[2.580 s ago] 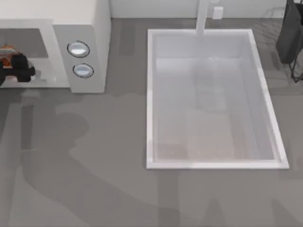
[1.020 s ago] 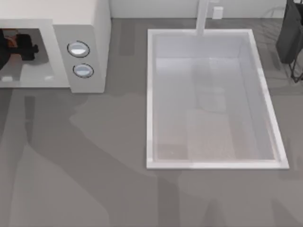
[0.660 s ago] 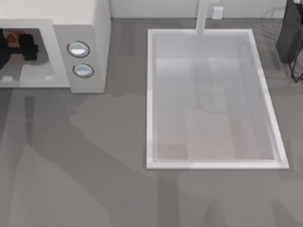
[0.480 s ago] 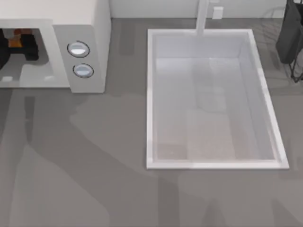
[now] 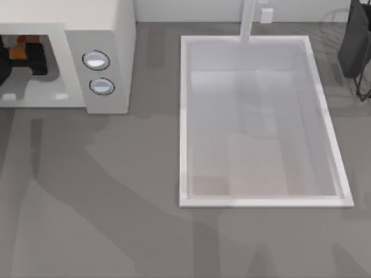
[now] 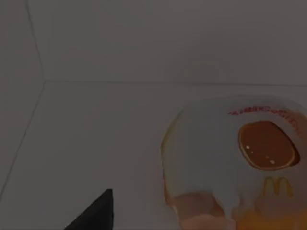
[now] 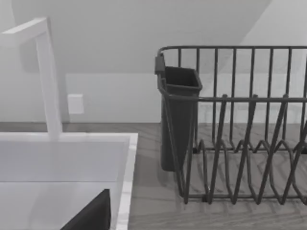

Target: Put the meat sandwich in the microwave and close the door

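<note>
Inside the microwave (image 5: 110,35) our left gripper (image 5: 26,58) hovers by the meat sandwich (image 6: 230,163); its grip we cannot tell.

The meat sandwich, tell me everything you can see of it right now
The meat sandwich lies flat on the white floor inside the microwave, near the back wall. From the left wrist view it is a rounded-square, whitish bun with orange edges, a glossy reddish-orange centre, a small yellow arch logo and red lettering. From above, a strip of orange shows beside the dark left gripper in the cavity. Whether the fingers touch it cannot be told.
</note>
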